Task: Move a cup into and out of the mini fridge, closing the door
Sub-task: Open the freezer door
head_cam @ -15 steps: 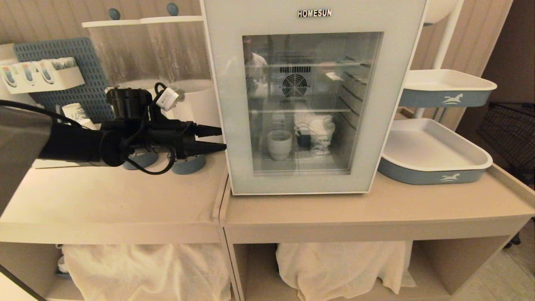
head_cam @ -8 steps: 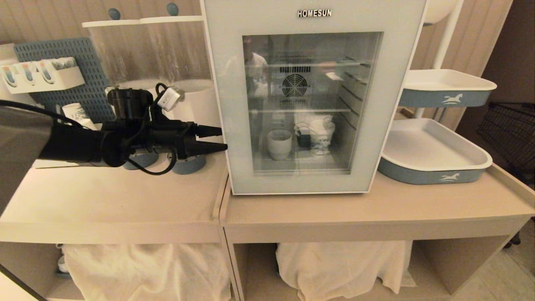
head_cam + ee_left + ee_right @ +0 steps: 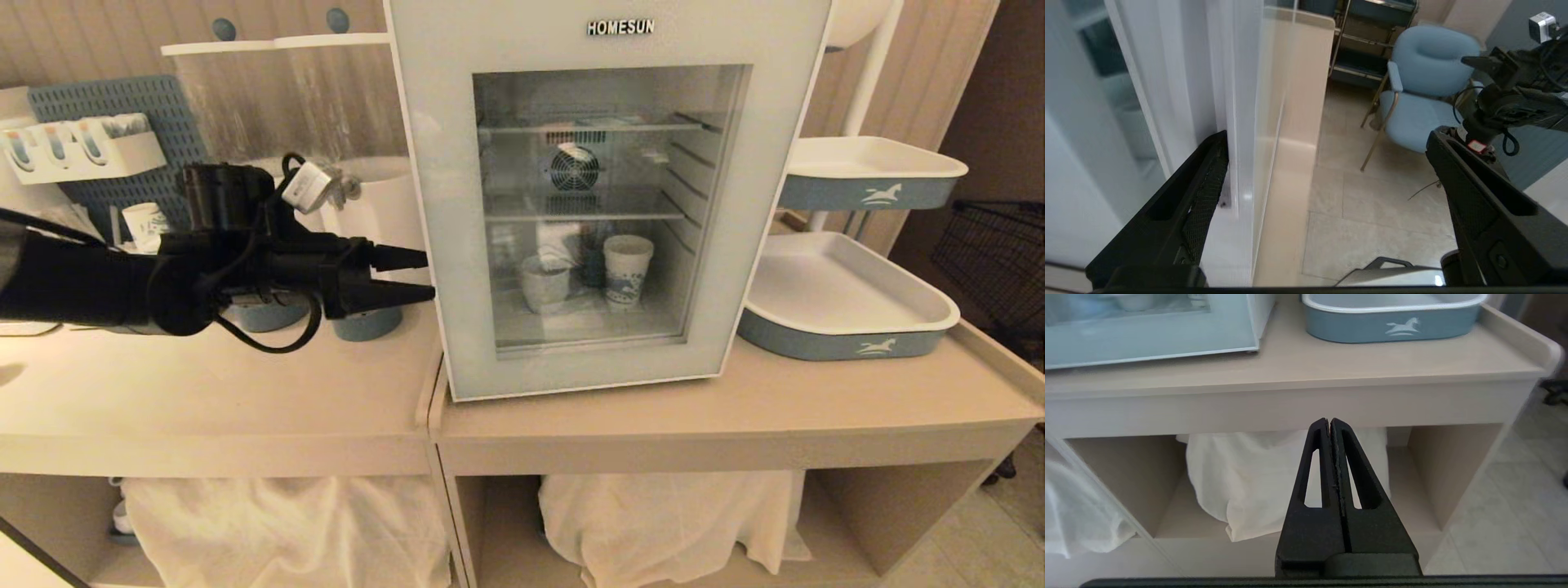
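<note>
Nearest, below the worktop (image 3: pixel 735 425): open cubbies stuffed with white cloth (image 3: pixel 669 523), and in front of them the right gripper (image 3: pixel 1330 421), parked low, jaws pressed together on nothing.

On the worktop, at its left half: the left gripper (image 3: pixel 416 276), level, pointing at the hinge-free left edge of the door (image 3: pixel 445 245), jaws wide apart and holding nothing. Lower finger tip right at the door's frame; in the left wrist view, one finger (image 3: pixel 1208 179) lying against the door's pale edge, the other well out in free air (contact itself hard to confirm).

Just beyond, the mini fridge (image 3: pixel 620 28), standing on the right half of the worktop, door swung slightly ajar at its left side. Behind the glass, on the floor of the fridge: the cup (image 3: pixel 545 282), squat and white, upright, and beside it to the right a taller paper cup (image 3: pixel 628 269) with blue pattern. Wire shelves above, bare; fan (image 3: pixel 574 167) on the rear wall.

Right of the fridge: two blue-and-white trays (image 3: pixel 849 302), stacked on a stand. Farther back on the left: white drink dispensers (image 3: pixel 367 204) and a blue pegboard (image 3: pixel 114 106).
</note>
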You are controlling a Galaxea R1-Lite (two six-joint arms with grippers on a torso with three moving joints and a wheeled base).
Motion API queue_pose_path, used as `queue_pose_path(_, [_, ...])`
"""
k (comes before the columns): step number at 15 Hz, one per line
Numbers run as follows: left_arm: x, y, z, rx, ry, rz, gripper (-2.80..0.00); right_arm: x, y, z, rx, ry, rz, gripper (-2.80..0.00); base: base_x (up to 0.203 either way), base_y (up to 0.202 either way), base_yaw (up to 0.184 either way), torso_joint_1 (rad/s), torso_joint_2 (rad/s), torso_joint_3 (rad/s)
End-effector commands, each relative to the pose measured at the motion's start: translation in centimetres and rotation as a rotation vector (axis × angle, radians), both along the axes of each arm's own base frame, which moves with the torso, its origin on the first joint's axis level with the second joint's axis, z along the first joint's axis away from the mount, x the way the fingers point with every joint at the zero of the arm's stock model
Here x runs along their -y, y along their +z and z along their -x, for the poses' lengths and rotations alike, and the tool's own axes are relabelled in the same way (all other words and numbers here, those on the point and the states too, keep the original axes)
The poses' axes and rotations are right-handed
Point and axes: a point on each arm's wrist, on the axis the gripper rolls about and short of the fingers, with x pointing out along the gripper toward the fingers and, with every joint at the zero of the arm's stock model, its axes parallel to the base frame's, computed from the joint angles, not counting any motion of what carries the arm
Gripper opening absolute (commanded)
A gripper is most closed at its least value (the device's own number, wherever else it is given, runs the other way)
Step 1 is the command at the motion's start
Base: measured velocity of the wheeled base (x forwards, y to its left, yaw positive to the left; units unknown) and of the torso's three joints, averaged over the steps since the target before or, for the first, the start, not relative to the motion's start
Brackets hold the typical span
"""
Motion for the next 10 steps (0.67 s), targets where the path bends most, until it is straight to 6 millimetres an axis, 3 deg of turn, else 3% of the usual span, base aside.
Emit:
queue_pose_path(1, [-0.2, 1.8, 2.1, 0.04, -0.006, 0.005, 0.0, 0.0, 0.0, 0.0, 0.0, 0.001, 0.001, -2.8, 0.0, 0.0, 0.0, 0.0, 0.0, 0.0])
queue_pose_path(5, [0.3, 3.5, 7.1, 0.054, -0.033, 0.007, 0.0, 0.0, 0.0, 0.0, 0.001, 0.0, -0.001, -2.8, 0.0, 0.0, 0.0, 0.0, 0.0, 0.0])
queue_pose_path(10, [1.3, 6.4, 14.8, 0.074, -0.101, 0.03, 0.0, 0.0, 0.0, 0.0, 0.003, -0.002, -0.015, -2.8, 0.0, 0.0, 0.0, 0.0, 0.0, 0.0])
